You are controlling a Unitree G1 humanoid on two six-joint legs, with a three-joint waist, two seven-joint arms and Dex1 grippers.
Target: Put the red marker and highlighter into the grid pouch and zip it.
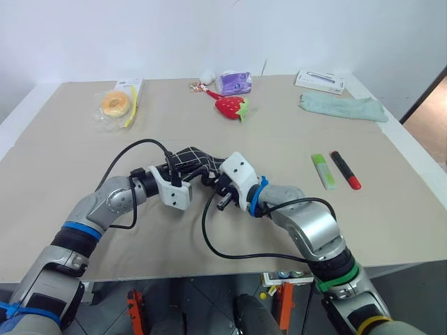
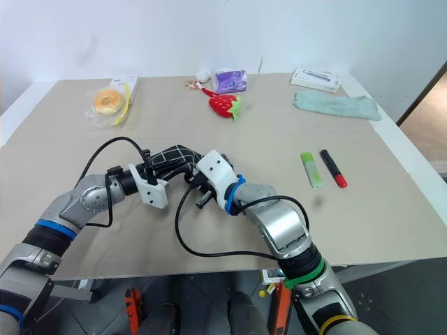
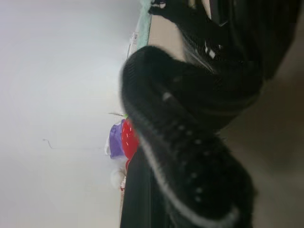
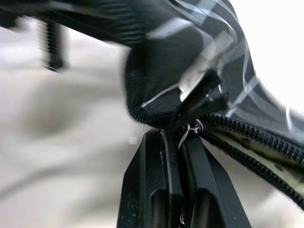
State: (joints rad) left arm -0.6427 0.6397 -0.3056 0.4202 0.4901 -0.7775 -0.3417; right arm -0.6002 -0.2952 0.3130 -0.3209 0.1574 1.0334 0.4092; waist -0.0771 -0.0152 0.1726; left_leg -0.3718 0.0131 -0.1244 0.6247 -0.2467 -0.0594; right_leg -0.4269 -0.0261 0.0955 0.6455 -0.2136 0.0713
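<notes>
Head views: black fabric grid pouch with white lines [image 1: 187, 160] held up off the tan table between both arms, left gripper [image 1: 172, 173] clamped on one end, right gripper [image 1: 218, 183] at the other. Light-green flat highlighter [image 1: 323, 170] and black-barrelled red marker [image 1: 345, 169] lying side by side on the table, off to the right, long axes pointing away, well apart from the pouch, nearer the right arm.

Left wrist: fingers pinched shut on pouch fabric.

Right wrist: fingers closed together on the small metal zipper pull [image 4: 189, 129], zipper part open beside it.
</notes>
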